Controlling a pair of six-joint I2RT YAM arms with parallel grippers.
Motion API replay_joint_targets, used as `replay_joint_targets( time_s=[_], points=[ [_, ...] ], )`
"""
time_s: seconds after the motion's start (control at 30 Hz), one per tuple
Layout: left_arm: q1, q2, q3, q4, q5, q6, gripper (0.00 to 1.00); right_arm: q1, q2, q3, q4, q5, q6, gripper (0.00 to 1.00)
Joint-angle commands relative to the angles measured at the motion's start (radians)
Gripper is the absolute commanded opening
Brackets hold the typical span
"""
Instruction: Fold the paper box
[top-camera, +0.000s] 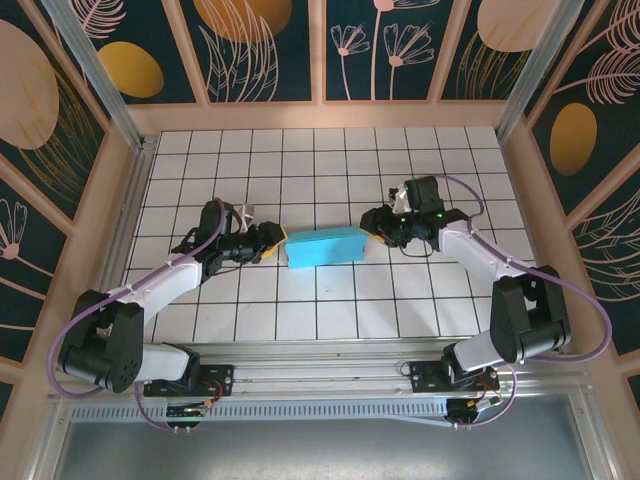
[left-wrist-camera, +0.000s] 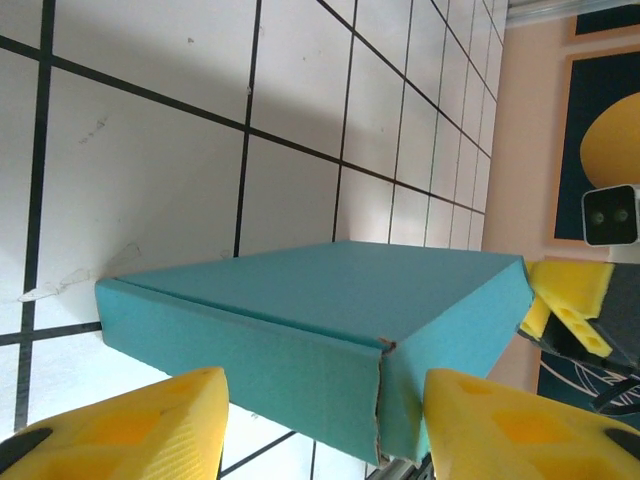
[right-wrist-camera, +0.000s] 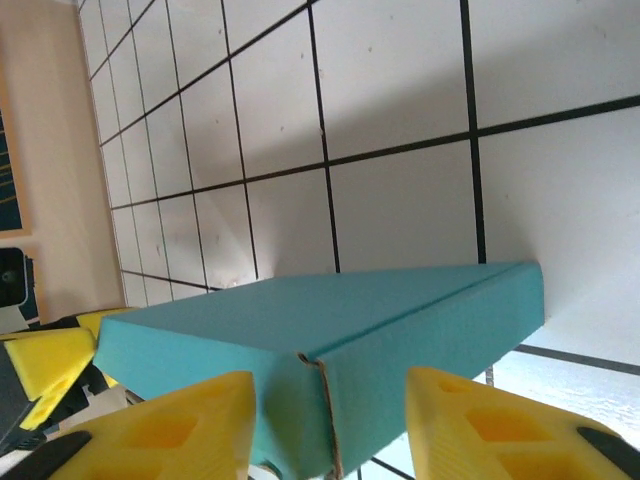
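- Turquoise card on every face that shows: the paper box (top-camera: 323, 246) stands closed on a long narrow side at the middle of the top view, long side running left to right on the white tiled table (top-camera: 330, 160).
- Rows of bare tile run from its long edges up to the wooden rim (top-camera: 320, 117) and down to the metal rail (top-camera: 320, 352) at the bottom of the frame.
- The left gripper (top-camera: 272, 243) is at the box's left short end and the right gripper (top-camera: 371, 232) at its right short end, and they reach only the upper corners in the top view.
- In the left wrist view the yellow fingers (left-wrist-camera: 130, 430) stand apart at the lower corners, with a box corner and its slightly frayed seam between them.
- In the right wrist view the fingers (right-wrist-camera: 520, 420) are likewise spread, a box corner between them.
- Neither pair looks clamped; whether any pad touches the card is hard to tell, since the bottom edge cuts off the fingers.
- Each wrist view catches a bit of the opposite gripper's yellow foam past the far end of the box.
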Motion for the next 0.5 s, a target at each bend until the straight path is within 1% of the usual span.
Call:
replay_joint_targets(
  time_s=[0.0,0.1,0.23,0.3,0.47],
  points=[
    [-0.01,-0.027,0.005,-0.004,0.029,-0.004,0.54,-0.005,-0.005,-0.014,-0.006,-0.028,-0.021,0.38],
    [-0.013,-0.027,0.005,-0.004,0.031,-0.005,0.54,-0.005,-0.008,-0.025,0.002,-0.026,-0.019,0.31],
    [-0.018,-0.034,0.004,0.003,0.034,-0.01,0.52,-0.006,-0.006,-0.033,0.01,-0.016,-0.021,0.26],
    [-0.024,-0.034,0.002,0.013,0.037,-0.012,0.47,-0.006,-0.006,-0.04,0.02,-0.013,-0.017,0.24],
    [-0.03,-0.018,-0.022,0.044,0.036,-0.027,0.29,-0.005,0.001,-0.051,0.041,-0.012,-0.009,0.2]
  ],
)
